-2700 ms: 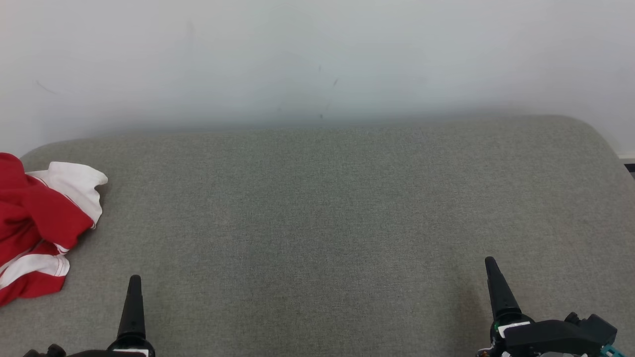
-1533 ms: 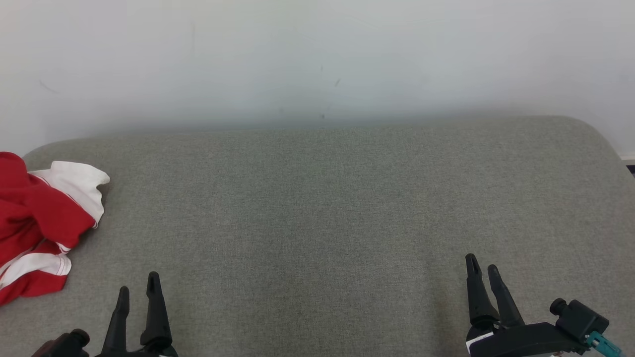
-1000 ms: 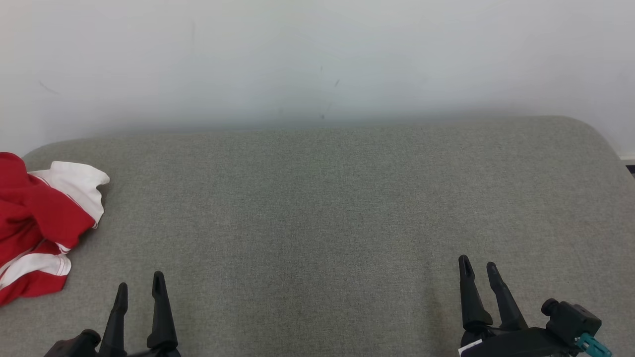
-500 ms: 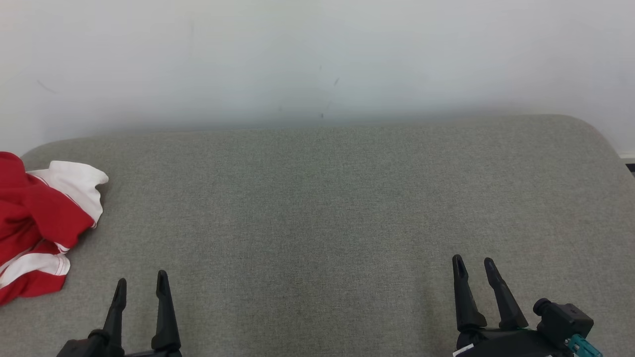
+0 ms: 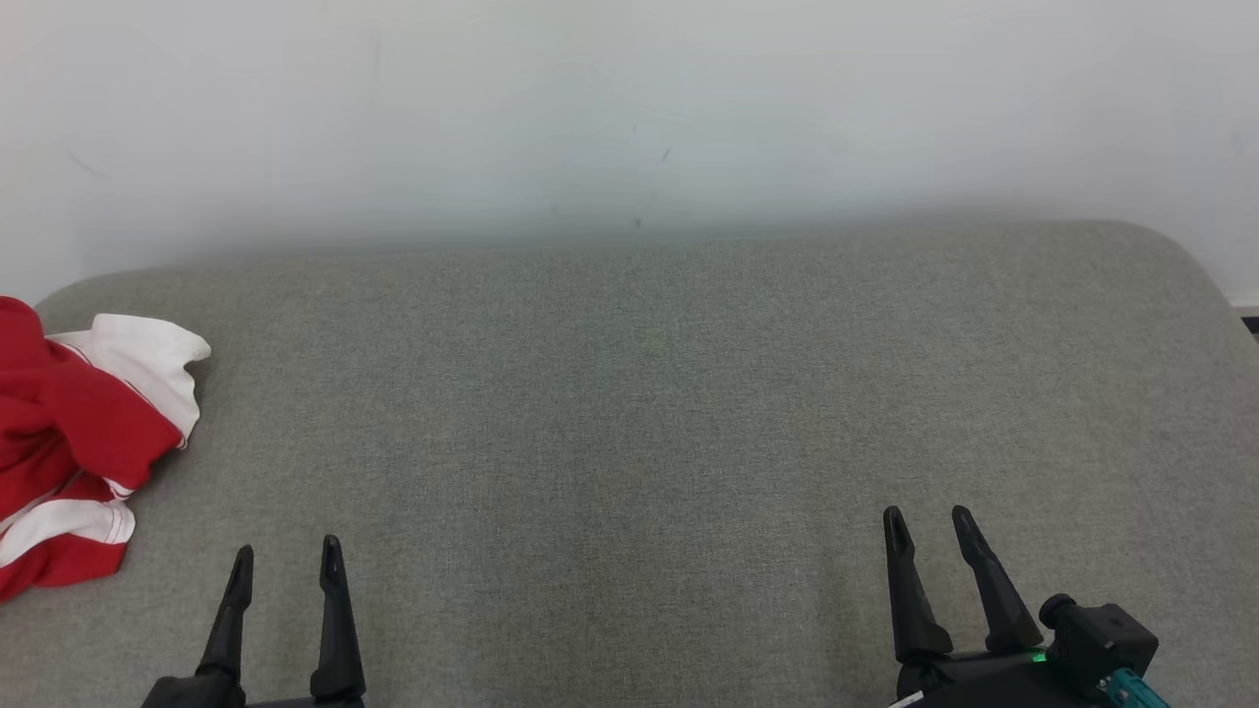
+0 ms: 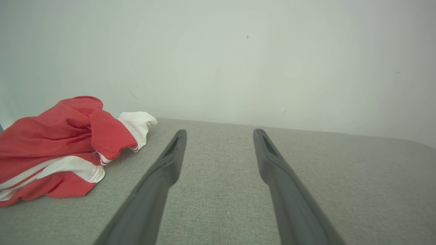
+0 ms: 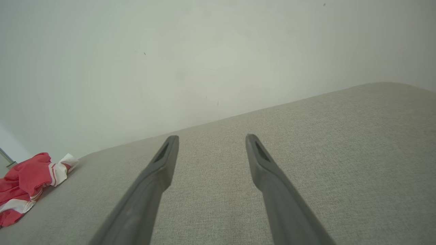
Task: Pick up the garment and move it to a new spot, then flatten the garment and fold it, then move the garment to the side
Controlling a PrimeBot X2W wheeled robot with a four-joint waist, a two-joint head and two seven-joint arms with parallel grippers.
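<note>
The garment point(image 5: 79, 433), red with white stripes, lies crumpled at the far left edge of the grey padded surface point(image 5: 629, 393), partly cut off by the head view's border. A white end point(image 5: 148, 364) of it pokes out toward the middle of the surface. Nothing holds it.

The left hand point(image 5: 285, 556) hovers well up at the near edge, to the right of the heap and apart from it, its two fingers spread wide with nothing between them. The right hand point(image 5: 925, 519) sits well apart on the other side, likewise parted and empty. Behind the surface stands a plain pale wall point(image 5: 629, 98).

The step in hand looks like the first pick-up, not yet begun. It would go best if the left hand swung left and came down on a raised fold of the red cloth, not the flat striped hem, closing on several layers so the bundle lifts whole. The wide bare middle of the surface offers a good new spot.

The left wrist view shows the garment point(image 6: 68, 146) from the side, its high rolled ridge plain to see, which the head view flattens. The right wrist view gives it point(image 7: 24, 183) small and distant.
</note>
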